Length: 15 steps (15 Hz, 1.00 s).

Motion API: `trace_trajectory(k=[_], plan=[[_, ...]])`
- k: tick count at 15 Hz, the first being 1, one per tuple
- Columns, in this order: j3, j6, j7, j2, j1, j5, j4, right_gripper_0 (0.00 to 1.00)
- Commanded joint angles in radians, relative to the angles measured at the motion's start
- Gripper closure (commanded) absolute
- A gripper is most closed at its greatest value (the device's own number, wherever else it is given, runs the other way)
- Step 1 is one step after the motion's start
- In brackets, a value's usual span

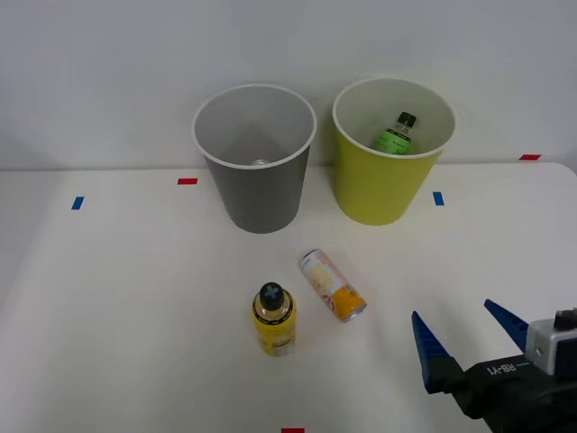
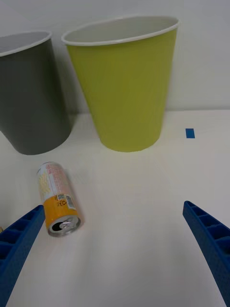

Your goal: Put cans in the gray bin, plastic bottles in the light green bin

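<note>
From the front camera I saw my right gripper (image 1: 471,336) well above the desk's (image 1: 108,316) near right corner, its blue fingers spread wide and holding nothing. The can (image 1: 332,285) lay on its side near the middle of the desk, and the yellow bottle (image 1: 273,319) stood upright just beside it on the left, a little nearer the front edge. At the far edge stood the gray bin (image 1: 260,171) and, to its right, the light green bin (image 1: 389,162). That high view let me look into both: the green-label bottle (image 1: 395,135) was resting inside the light green bin, and something silvery showed at the bottom of the gray one, though I could not tell what it was. My wrist camera gave only the bins' outer walls and a little of their upper insides, but showed the can's silver end and pull tab turned toward the gripper.
</note>
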Motion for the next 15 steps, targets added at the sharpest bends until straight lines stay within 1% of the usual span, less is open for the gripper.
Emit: trace_trajectory(k=[1,3,5,6,10,12,13,14,15], plan=[[0.067,0.284,-0.164,-0.042,-0.108,0.187,-0.092,0.00],[0.161,0.404,-0.331,-0.075,-0.200,0.374,-0.092,0.00],[0.262,0.531,-0.482,-0.124,-0.300,0.529,-0.092,0.00],[0.290,0.569,-0.528,-0.145,-0.338,0.552,-0.092,0.00],[0.402,0.735,-0.660,-0.250,-0.503,0.561,-0.092,0.00],[0.452,0.826,-0.670,-0.291,-0.593,0.567,-0.092,0.00],[0.494,0.901,-0.680,-0.319,-0.659,0.558,-0.092,0.00],[0.514,0.953,-0.684,-0.329,-0.703,0.532,-0.092,0.00],[0.521,1.016,-0.686,-0.340,-0.769,0.444,-0.092,0.00]])
